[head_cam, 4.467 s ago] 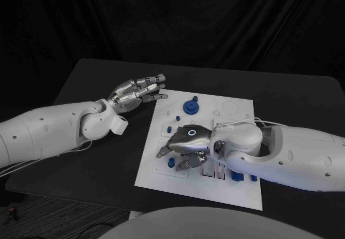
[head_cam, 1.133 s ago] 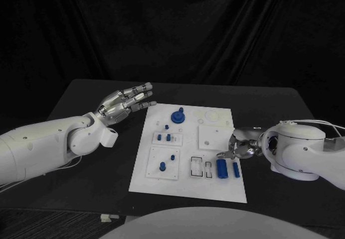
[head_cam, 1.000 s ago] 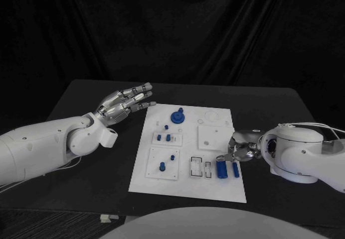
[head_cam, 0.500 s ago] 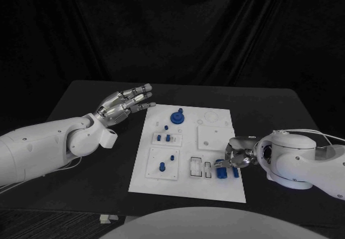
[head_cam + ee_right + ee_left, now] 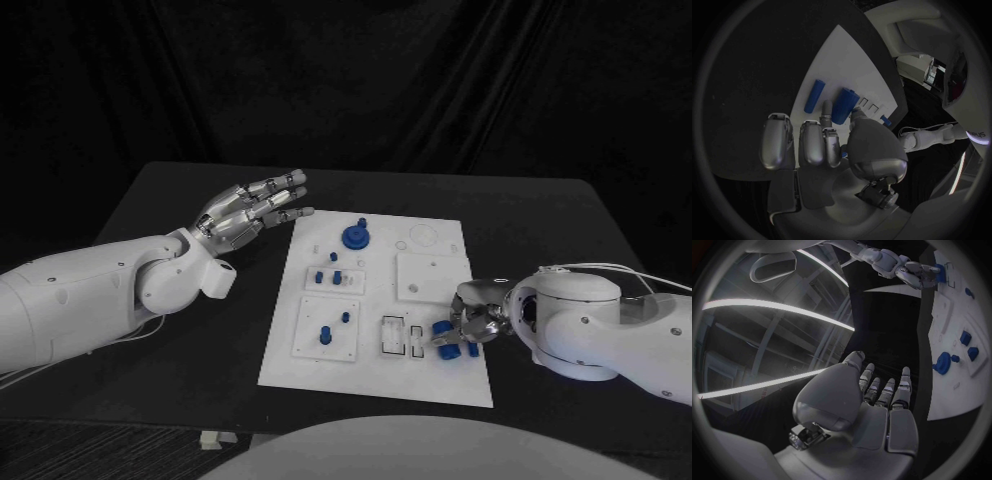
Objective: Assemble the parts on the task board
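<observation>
The right hand (image 5: 469, 325) reached over the task board (image 5: 378, 375) at its near right edge, fingers (image 5: 826, 112) closing around the thicker of two blue cylinders (image 5: 844, 105) lying there, apparently to lift it for insertion. The left hand (image 5: 254, 208) hovered over the bench (image 5: 173, 200) beside the board, fingers spread, holding nothing.

**Count on the table**

One white task board (image 5: 378, 375) lies on one black table (image 5: 188, 200). Two silver hands are over it: the left hand (image 5: 254, 207) at about ten o'clock of the board, the right hand (image 5: 469, 322) at about four o'clock. Two blue cylinders (image 5: 842, 105) lie by the right hand.
</observation>
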Robot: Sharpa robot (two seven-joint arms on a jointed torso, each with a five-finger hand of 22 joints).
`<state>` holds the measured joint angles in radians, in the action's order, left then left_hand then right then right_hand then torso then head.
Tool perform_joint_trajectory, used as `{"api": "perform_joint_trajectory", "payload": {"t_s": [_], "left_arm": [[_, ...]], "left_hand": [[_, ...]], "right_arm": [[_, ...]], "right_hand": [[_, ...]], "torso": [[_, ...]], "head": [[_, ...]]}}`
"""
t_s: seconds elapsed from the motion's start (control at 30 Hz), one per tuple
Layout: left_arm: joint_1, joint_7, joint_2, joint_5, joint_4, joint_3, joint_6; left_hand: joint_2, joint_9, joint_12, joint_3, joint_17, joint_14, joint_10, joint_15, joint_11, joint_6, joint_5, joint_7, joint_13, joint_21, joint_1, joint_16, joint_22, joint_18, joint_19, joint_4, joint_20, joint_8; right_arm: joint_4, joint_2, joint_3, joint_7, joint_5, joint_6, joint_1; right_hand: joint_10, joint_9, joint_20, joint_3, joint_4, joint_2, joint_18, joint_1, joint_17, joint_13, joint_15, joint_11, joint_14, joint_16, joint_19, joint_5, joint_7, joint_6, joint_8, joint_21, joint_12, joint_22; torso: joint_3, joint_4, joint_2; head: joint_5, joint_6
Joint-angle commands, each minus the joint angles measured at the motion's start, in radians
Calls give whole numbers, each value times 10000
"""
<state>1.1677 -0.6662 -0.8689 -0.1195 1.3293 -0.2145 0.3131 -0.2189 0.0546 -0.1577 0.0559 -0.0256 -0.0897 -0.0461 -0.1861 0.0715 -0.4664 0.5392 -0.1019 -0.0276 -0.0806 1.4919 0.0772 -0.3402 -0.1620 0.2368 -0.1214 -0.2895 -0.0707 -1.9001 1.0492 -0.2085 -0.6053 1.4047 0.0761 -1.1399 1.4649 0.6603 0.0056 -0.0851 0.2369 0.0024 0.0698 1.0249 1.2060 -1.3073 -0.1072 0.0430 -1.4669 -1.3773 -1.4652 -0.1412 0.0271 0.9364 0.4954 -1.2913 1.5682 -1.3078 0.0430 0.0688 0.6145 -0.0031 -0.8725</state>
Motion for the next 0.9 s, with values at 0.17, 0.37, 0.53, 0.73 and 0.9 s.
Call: {"api": "perform_joint_trajectory", "payload": {"t_s": [0.17,0.37,0.53,0.73,0.9], "left_arm": [[-32,-38,4,67,28,10,183],[-52,-9,21,67,25,10,220],[-76,10,30,67,23,10,246],[-110,31,29,67,25,10,265],[-132,52,62,67,4,11,274]], "left_hand": [[36,-16,-5,-68,-12,-6,26,-70,19,89,27,7,-1,-17,-92,61,-24,-22,59,-20,-7,-19],[36,-16,-5,-68,-12,-6,26,-70,19,89,27,7,-1,-17,-92,61,-24,-22,59,-20,-7,-19],[37,-16,-2,-77,-13,-10,27,-80,20,94,28,6,-1,-20,-98,65,-21,-22,64,-19,-9,-19],[36,-16,-2,-84,-13,-12,28,-86,21,96,30,5,-1,-22,-100,68,-19,-23,67,-17,-9,-19],[33,-16,-3,-92,-13,-13,29,-91,22,97,36,5,-1,-23,-100,71,-18,-23,69,-14,-10,-18]], "right_arm": [[165,-133,0,-295,567,682,62],[209,-219,0,-289,596,604,101],[182,-226,1,-189,49,70,116],[-24,-113,3,229,-1681,-1009,118],[-252,19,6,601,-3923,-1699,-23]], "right_hand": [[1059,157,-18,245,-660,-90,-86,743,-186,-2635,26,-15,-445,126,-316,-1399,66,-318,-138,102,26,-1816],[1059,235,3,496,-1070,-82,-80,1200,-270,-2635,41,-32,-433,160,-305,-2236,84,-440,-185,131,26,-1808],[1059,335,-49,1138,-1576,53,-108,1841,-80,-2635,-32,61,-480,23,-348,-4039,-24,-385,-121,-32,26,-1855],[1059,505,-106,2073,-1847,-37,-128,1792,-42,-2635,-69,108,-484,-41,-371,-6145,-66,-383,15,-142,26,-1881],[1059,725,-104,3111,-1842,-140,-152,1101,92,-2635,-65,107,-508,-169,-395,-7250,-39,-435,193,-289,26,-1912]], "torso": [[10,6,-26],[4,-4,-29],[9,-4,-40],[8,-3,-49],[6,-12,-52]], "head": [[10,-1],[31,-1],[50,-1],[69,-1],[69,-1]]}}
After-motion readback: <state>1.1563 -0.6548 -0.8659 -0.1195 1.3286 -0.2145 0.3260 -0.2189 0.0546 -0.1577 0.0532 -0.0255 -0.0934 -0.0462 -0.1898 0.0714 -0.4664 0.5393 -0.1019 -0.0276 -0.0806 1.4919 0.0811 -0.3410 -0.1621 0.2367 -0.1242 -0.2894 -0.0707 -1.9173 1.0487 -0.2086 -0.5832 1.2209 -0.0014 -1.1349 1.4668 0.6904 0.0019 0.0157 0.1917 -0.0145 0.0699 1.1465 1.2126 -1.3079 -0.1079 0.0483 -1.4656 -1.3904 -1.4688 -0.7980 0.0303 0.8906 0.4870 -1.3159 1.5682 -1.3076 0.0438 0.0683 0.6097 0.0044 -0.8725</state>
